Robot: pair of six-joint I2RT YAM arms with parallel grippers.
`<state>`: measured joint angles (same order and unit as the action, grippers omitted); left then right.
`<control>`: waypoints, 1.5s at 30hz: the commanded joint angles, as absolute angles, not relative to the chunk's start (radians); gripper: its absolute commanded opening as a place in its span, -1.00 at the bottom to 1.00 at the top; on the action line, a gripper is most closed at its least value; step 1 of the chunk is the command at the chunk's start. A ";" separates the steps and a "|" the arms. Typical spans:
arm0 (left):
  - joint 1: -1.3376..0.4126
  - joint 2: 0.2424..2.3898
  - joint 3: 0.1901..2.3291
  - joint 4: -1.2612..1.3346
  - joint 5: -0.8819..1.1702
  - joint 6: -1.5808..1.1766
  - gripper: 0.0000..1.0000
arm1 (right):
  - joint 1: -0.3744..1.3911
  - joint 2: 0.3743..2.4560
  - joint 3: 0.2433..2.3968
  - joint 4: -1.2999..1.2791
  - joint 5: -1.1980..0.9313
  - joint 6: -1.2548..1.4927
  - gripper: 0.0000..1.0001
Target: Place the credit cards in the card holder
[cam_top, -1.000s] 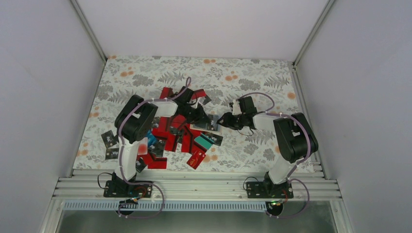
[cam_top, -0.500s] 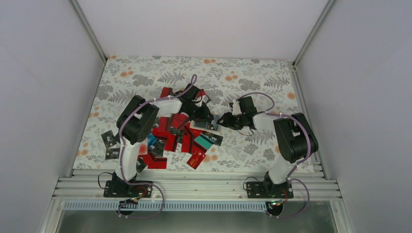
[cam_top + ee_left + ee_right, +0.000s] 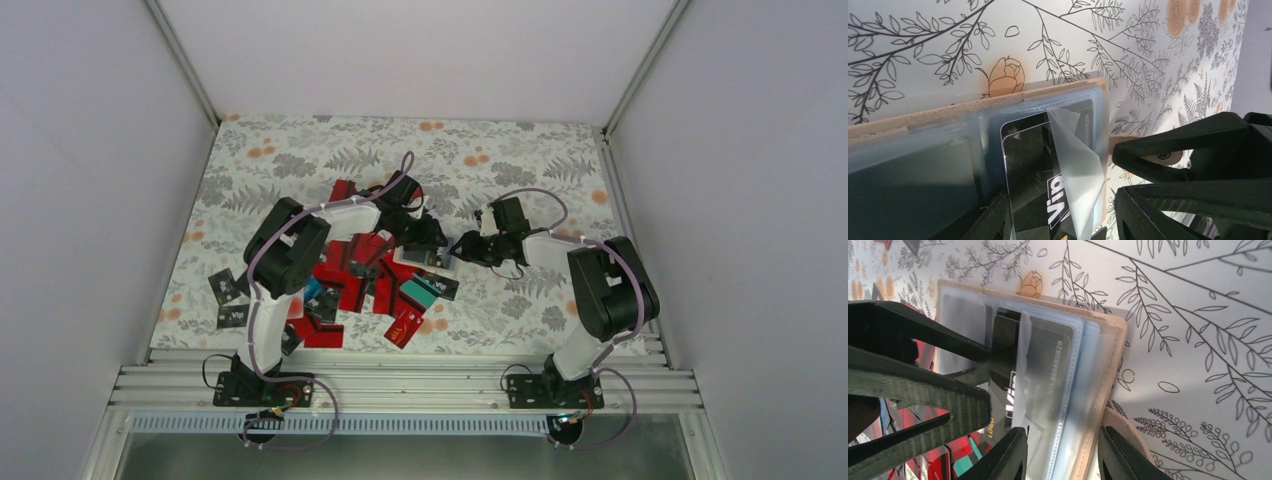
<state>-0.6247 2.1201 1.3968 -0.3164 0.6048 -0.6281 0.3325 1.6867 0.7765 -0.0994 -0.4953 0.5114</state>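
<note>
The tan card holder (image 3: 1109,340) lies open on the floral cloth, its clear sleeves facing up. A black credit card (image 3: 1030,165) printed "Vip" sits partway inside one sleeve. My left gripper (image 3: 1058,200) is open, one finger on each side of that card, with cloth showing by the right finger. My right gripper (image 3: 1063,437) is part open around the card holder's sleeves and tan edge. In the top view the left gripper (image 3: 428,238) and right gripper (image 3: 463,246) meet over the card holder (image 3: 438,259). The left fingers (image 3: 918,390) cover the card's near end.
Several loose credit cards (image 3: 350,278), mostly red, some black and teal, lie heaped under the left arm. Two black cards (image 3: 225,290) lie apart at the left. A red card (image 3: 403,327) sits near the front rail (image 3: 420,378).
My left gripper's jaws have opened off the black card, which stays in the sleeve. The left wrist has shifted slightly toward the right arm. The right gripper has not moved.
</note>
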 commanded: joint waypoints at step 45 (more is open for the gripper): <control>-0.662 2.038 1.358 -0.423 0.344 -0.351 -0.92 | 0.324 1.769 0.904 -0.102 -0.646 0.513 -0.28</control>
